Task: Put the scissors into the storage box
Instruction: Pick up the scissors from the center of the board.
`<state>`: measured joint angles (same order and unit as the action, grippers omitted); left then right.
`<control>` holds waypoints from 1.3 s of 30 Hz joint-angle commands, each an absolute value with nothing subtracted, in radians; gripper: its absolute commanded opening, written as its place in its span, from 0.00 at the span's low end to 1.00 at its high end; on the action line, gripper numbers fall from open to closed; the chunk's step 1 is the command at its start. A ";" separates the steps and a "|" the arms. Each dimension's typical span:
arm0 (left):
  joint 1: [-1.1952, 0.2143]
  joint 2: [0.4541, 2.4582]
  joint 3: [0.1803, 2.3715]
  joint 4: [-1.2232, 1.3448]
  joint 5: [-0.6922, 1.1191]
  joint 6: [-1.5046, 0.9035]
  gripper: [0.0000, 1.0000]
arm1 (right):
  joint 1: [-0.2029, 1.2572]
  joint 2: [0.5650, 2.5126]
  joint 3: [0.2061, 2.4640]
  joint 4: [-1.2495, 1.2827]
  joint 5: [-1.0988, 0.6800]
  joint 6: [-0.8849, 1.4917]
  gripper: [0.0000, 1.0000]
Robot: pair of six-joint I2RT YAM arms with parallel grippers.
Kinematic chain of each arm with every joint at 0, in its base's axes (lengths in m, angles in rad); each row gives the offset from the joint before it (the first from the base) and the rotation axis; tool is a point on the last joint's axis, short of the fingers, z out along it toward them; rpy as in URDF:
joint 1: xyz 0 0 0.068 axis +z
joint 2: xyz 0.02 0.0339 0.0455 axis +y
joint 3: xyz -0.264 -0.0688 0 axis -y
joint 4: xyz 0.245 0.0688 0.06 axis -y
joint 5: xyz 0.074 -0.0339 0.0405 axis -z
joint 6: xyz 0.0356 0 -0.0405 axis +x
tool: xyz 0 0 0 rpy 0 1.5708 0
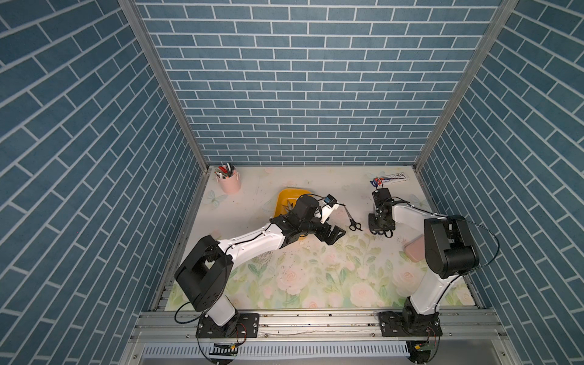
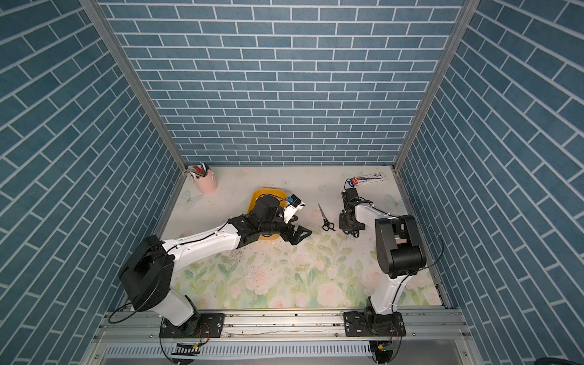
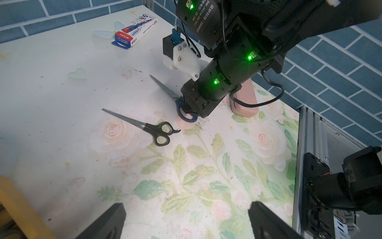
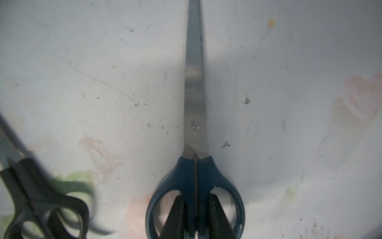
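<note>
Gripping blue-handled scissors (image 4: 195, 103), right end effector (image 4: 195, 198), M&G carton (image 3: 134, 31), DAMIAO-marked motor (image 3: 198, 18)

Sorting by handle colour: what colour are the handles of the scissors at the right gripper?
The scissors have dark blue handles, clearest in the right wrist view.

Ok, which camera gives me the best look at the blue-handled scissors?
The right wrist view: the blue-handled scissors fill the frame, blades closed, right pincer fingers inside both handle loops. The left wrist view shows only the blade and part of one loop beside that pincer. In both top views the right arm hides them almost entirely.
</note>
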<state>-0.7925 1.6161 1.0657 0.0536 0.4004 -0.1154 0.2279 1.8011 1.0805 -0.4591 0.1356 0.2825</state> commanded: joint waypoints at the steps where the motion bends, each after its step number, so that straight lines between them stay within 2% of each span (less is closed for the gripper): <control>1: -0.796 1.597 1.058 0.037 0.390 -0.105 0.99 | 0.223 1.843 1.048 -0.500 0.132 0.284 0.00; 14: -0.797 1.526 1.026 0.106 0.417 -0.092 1.00 | 0.224 1.702 1.118 -0.596 0.117 0.290 0.00; 20: -0.790 1.484 0.994 0.122 0.358 -0.076 1.00 | 0.249 1.642 1.202 -0.666 0.115 0.286 0.00; 23: -0.754 1.443 0.951 0.179 0.350 -0.115 1.00 | 0.294 1.625 1.270 -0.709 0.128 0.284 0.00; 30: -0.614 1.372 0.877 0.198 0.172 -0.224 1.00 | 0.423 1.655 1.439 -0.755 0.119 0.290 0.00; 39: -0.444 1.213 0.745 0.184 0.027 -0.354 1.00 | 0.585 1.759 1.616 -0.727 0.011 0.264 0.00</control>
